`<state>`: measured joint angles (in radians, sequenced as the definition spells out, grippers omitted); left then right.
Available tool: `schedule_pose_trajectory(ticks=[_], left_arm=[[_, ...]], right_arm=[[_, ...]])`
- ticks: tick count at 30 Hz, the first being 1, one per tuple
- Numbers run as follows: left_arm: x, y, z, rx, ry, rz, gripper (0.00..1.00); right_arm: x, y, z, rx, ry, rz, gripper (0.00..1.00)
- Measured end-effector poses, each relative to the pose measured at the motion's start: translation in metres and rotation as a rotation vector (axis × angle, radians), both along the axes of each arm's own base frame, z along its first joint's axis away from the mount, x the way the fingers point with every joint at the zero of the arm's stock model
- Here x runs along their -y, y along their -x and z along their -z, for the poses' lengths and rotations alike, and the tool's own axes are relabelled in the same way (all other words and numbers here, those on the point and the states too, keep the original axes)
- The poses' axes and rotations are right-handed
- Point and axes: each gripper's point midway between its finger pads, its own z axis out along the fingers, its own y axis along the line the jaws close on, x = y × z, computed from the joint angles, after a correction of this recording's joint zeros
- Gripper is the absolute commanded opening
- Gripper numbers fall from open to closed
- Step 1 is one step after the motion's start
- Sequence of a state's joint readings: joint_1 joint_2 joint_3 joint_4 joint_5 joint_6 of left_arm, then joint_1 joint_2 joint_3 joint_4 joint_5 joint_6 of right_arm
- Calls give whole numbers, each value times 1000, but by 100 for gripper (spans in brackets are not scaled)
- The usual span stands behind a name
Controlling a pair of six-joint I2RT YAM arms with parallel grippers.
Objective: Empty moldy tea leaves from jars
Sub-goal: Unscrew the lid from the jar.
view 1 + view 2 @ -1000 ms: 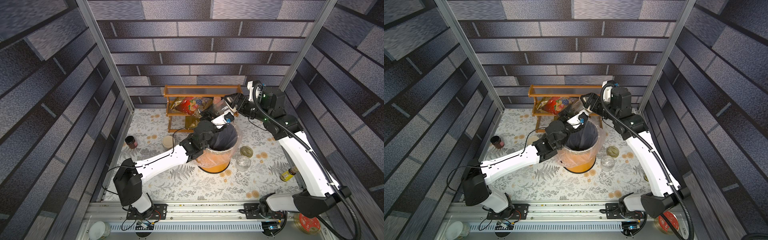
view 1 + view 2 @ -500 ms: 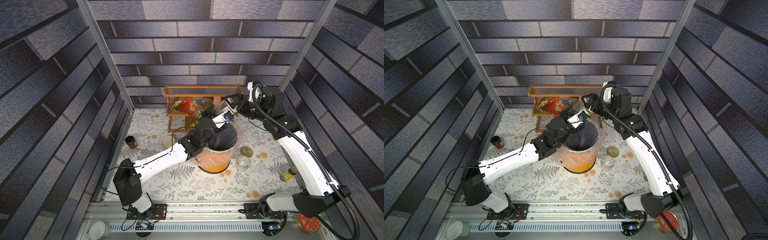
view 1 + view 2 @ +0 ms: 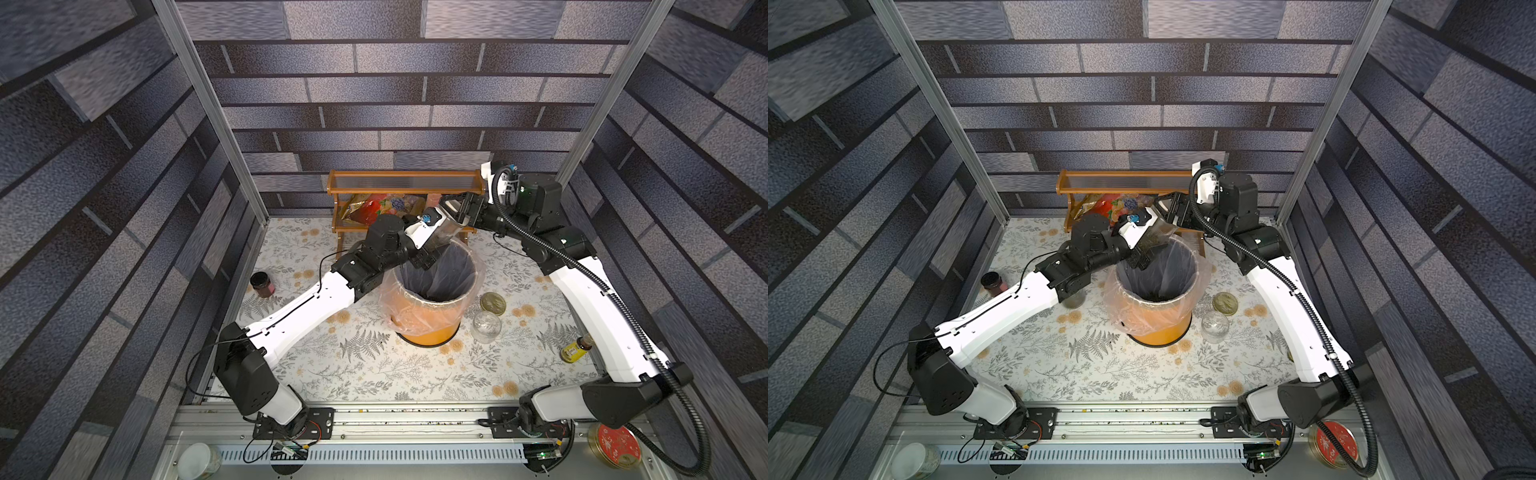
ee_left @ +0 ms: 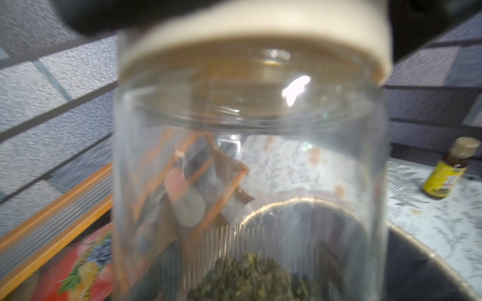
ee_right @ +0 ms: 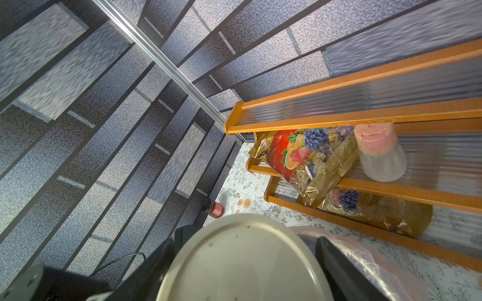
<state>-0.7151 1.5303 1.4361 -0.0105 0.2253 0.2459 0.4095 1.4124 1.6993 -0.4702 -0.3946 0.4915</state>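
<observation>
Left end effector (image 3: pixel 432 249) clamps one clear glass cylindrical jar (image 4: pixel 247 156), right end effector (image 3: pixel 458 212) grips its cream round lid (image 5: pixel 242 265); long axis tilted, lid end up.

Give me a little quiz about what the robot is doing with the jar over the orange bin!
1. True or false: the jar held over the orange bin has its cream lid on.
2. What is the right gripper gripping? A the lid; B a spoon; C a banana.
3. Fill in: the green-brown bits inside the held jar are ___ leaves.
Key: 1 true; 2 A; 3 tea.
</observation>
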Motion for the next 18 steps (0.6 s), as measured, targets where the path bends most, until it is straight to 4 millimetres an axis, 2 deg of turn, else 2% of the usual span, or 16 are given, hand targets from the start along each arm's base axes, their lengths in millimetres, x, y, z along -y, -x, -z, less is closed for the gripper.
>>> schedule_pose_trajectory(ticks=[4,9,18], left_arm=[[-3,9,-3,-123,86,127,33],[-6,22,-16,-267,193,284,33],[-6,27,-35,-365,288,493,33]], right_arm=[[-9,3,-4,40,2,-67,59],[-16,10,-20,122,-3,-136,59],[-20,11,-41,215,-6,-231,58]])
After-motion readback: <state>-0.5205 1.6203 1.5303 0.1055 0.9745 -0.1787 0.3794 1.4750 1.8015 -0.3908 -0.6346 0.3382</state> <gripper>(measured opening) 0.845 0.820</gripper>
